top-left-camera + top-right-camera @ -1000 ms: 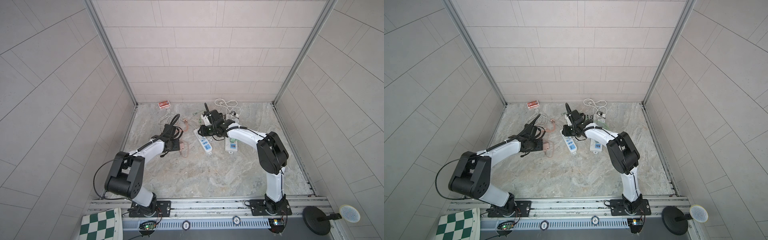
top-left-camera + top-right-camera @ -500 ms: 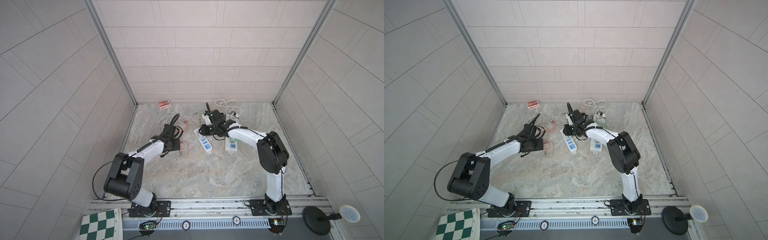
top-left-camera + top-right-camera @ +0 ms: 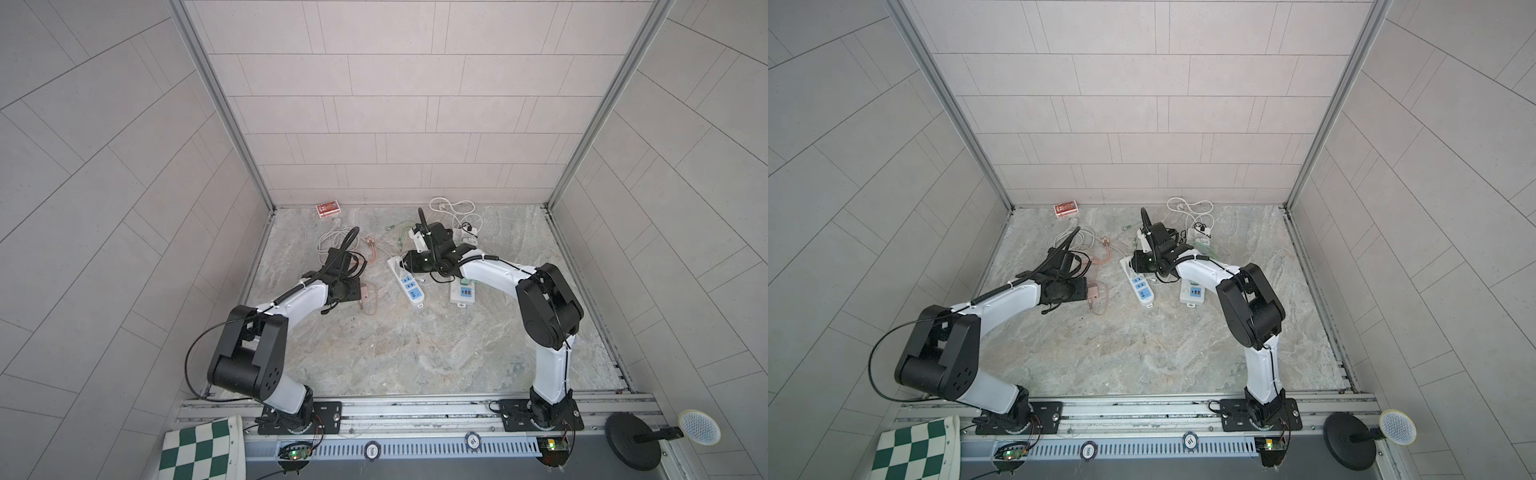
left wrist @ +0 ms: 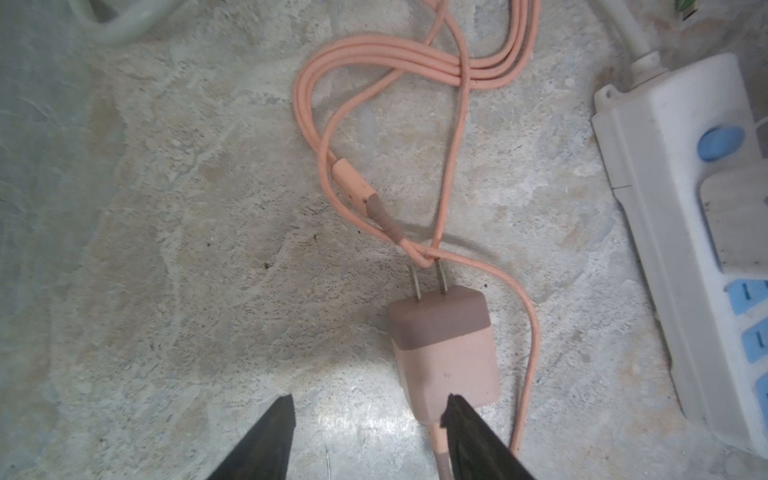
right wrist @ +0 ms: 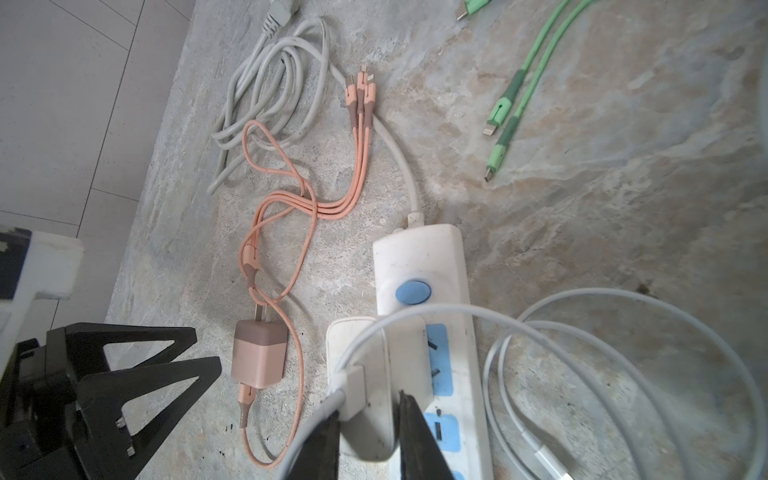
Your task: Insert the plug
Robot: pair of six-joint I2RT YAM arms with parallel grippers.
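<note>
The right claw point(image 5: 369, 409) pinches a white plug point(image 5: 399, 361) over the power strip's point(image 5: 419, 257) blue sockets. Beside the strip, the left claw point(image 4: 369, 401) stands spread next to a pink plug point(image 4: 444, 353) lying flat.

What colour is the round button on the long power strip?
Blue; button shows best in the right wrist view.

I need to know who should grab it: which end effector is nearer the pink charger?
Left. The left end effector is open at the cable end of the pink charger; the right end effector is apart, over the power strip, shut on the white charger.
</note>
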